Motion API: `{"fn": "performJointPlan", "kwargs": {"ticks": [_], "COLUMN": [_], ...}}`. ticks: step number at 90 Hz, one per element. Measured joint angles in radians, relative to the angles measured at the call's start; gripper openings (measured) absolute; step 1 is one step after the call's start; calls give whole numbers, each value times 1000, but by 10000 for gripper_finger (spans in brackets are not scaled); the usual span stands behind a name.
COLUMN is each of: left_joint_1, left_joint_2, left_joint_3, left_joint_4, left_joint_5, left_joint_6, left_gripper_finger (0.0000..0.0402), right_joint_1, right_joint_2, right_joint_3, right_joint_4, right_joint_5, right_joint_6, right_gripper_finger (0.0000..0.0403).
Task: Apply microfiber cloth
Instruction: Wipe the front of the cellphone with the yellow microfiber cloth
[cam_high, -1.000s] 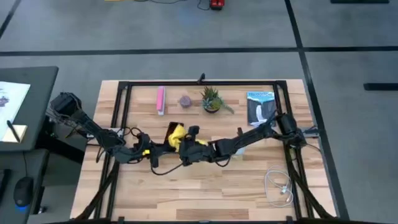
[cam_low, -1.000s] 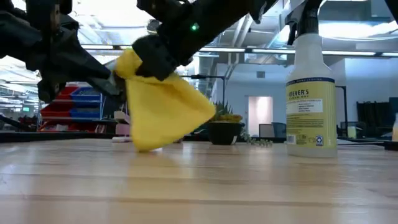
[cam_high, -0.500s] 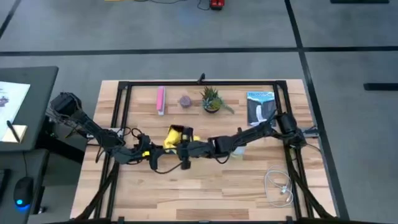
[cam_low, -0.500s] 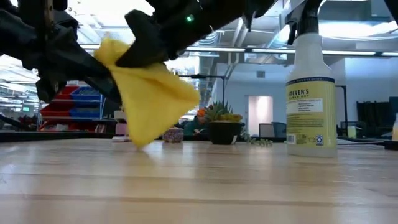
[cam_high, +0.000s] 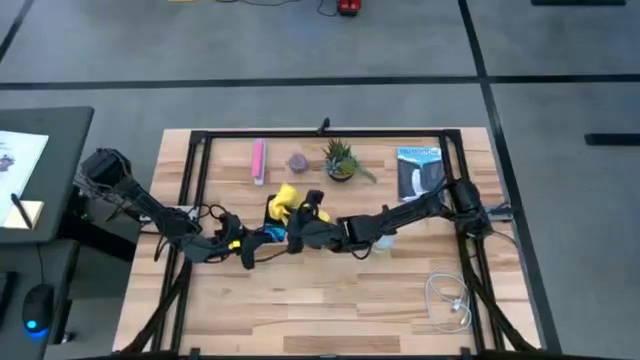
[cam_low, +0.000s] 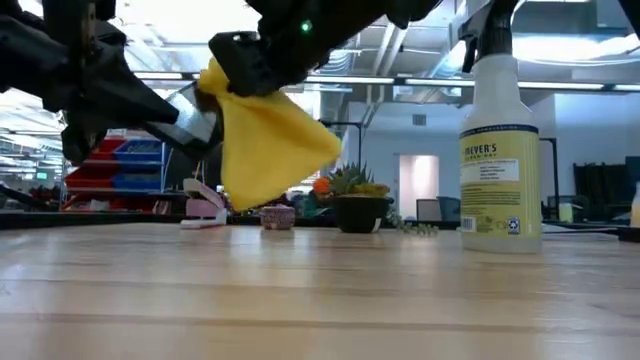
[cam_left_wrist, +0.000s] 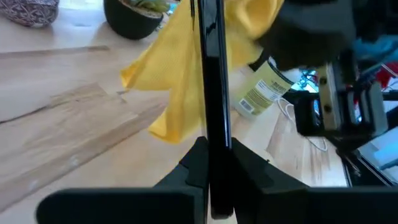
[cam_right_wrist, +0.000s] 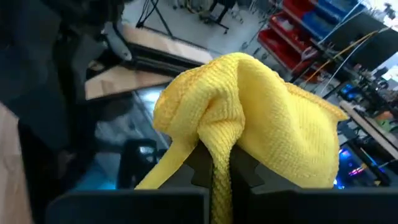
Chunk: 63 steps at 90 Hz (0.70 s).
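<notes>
The yellow microfiber cloth (cam_high: 286, 199) hangs bunched from my right gripper (cam_high: 303, 222), which is shut on it above the table's middle. In the low view the cloth (cam_low: 272, 142) hangs clear of the tabletop. My left gripper (cam_high: 258, 238) is shut on a black phone (cam_left_wrist: 210, 74), which the left wrist view shows edge-on with the cloth (cam_left_wrist: 177, 87) draped right behind it. Whether the cloth touches the phone's face, I cannot tell. My left gripper pinches the phone's lower end (cam_left_wrist: 211, 163) between its two fingers, one on each flat face. The phone stands out past the fingers, lifted off the table. My right gripper pinches a gathered fold of the cloth (cam_right_wrist: 221, 160) between its two fingers, several layers thick. The rest of the cloth bulges over the fingertips and hangs slack below, lifted clear.
A spray bottle (cam_low: 500, 150) stands right of the cloth. Along the far edge lie a pink bar (cam_high: 258, 160), a purple lump (cam_high: 297, 162), a potted plant (cam_high: 340, 160) and a blue-white packet (cam_high: 418, 172). A white cable (cam_high: 450, 300) lies near right.
My right gripper has swung the cloth first toward the table's left, then up and toward the far edge. The cloth's lower end, which brushed the tabletop a second ago, now hangs clear above it. My left gripper has kept the phone in place.
</notes>
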Motion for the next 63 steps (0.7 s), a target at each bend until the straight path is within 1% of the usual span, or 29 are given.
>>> {"fn": "performJointPlan", "kwargs": {"ticks": [13,25,34,47,63], "left_joint_1": [-1,-2,-2,0,2], "left_joint_2": [0,0,0,1,1], "left_joint_3": [0,0,0,0,0], "left_joint_4": [-1,-5,-1,25,60], "left_joint_5": [14,21,18,9,-7], "left_joint_6": [3,6,7,34,81], "left_gripper_finger": [15,15,15,15,15], "right_joint_1": [-1,1,7,21,48], "right_joint_2": [-25,-25,-15,19,55], "right_joint_3": [0,0,2,2,2], "right_joint_4": [29,39,34,39,35], "right_joint_5": [-7,-147,-213,-240,-255], "right_joint_6": [-1,38,94,119,190], "right_gripper_finger": [0,0,0,0,0]}}
